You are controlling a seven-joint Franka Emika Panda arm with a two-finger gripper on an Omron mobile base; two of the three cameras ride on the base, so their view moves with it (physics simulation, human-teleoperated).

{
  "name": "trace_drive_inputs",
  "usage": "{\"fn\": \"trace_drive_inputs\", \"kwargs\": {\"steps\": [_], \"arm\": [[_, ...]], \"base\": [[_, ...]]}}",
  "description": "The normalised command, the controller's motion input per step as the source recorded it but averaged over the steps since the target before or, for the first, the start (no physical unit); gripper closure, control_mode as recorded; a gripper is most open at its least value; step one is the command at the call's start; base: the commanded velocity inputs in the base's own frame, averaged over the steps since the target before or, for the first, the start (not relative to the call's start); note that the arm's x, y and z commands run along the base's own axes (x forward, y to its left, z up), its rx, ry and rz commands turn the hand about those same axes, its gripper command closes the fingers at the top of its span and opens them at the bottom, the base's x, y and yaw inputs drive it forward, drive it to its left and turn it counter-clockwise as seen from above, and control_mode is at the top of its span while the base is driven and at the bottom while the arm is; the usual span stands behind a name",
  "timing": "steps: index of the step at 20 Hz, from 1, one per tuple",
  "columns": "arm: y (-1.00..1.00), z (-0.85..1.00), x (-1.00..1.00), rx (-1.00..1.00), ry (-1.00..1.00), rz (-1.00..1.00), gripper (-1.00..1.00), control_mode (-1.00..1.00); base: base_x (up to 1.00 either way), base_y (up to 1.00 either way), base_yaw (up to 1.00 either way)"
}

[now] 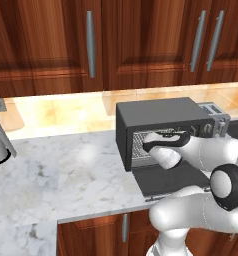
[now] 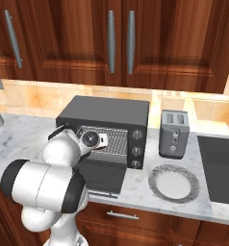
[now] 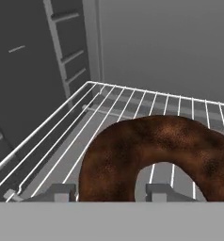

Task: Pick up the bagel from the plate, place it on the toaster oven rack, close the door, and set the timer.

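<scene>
While my hand sits inside the toaster oven [image 1: 163,120], the bagel [image 3: 156,155] fills the lower middle of the hand view, lying on the toaster oven rack [image 3: 128,101] with its left arc between my two finger tips [image 3: 55,192]. The tips stand either side of that arc, but I cannot tell whether they clamp it or have just let go; the contact is hidden at the bottom edge of the frame. My gripper [image 3: 107,193] points toward the back wall of the cavity.

In the right base view the plate [image 2: 174,184] lies bare on the marble counter [image 2: 135,187], lower right of the oven and in front of the silver slot toaster [image 2: 173,132]. The door [image 2: 101,175] lies folded down flat toward the lower middle of that frame, under my wrist.

The placing looks nearly done; the door and timer remain. The risks I judge from here:
- If I pull back with a tip touching the ring, I could drag the bagel forward off the wires onto the door.
- The cavity is tight, so lifting my hand as I withdraw could knock the roof or jolt the rack.
- Swinging the door up with my arm above it would jam it.
- The knobs [image 2: 137,142] sit close together at the oven's right, so I could turn the wrong one.
</scene>
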Motion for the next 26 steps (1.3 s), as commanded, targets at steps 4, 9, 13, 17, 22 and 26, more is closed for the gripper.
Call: {"fn": "trace_drive_inputs", "kwargs": {"steps": [4, 9, 13, 17, 22, 26], "arm": [[-0.08, -0.11, 0.11, 0.14, 0.16, 0.0, -1.0, -1.0], [-0.03, 0.0, 0.08, 0.13, 0.02, 0.0, -1.0, -1.0], [-0.04, 0.32, -0.06, 0.08, 0.0, 0.0, -1.0, -1.0], [-0.01, 0.6, -0.16, 0.02, 0.0, 0.0, -1.0, -1.0], [0.0, 0.79, -0.05, 0.0, 0.0, 0.0, -1.0, -1.0], [-0.15, 1.0, -0.28, 0.0, 0.0, 0.0, -1.0, -1.0]], "base": [[0.0, 0.0, 0.0], [0.0, 0.0, 0.0], [0.0, 0.0, 0.0], [0.0, 0.0, 0.0], [0.0, 0.0, 0.0], [0.0, 0.0, 0.0]]}}
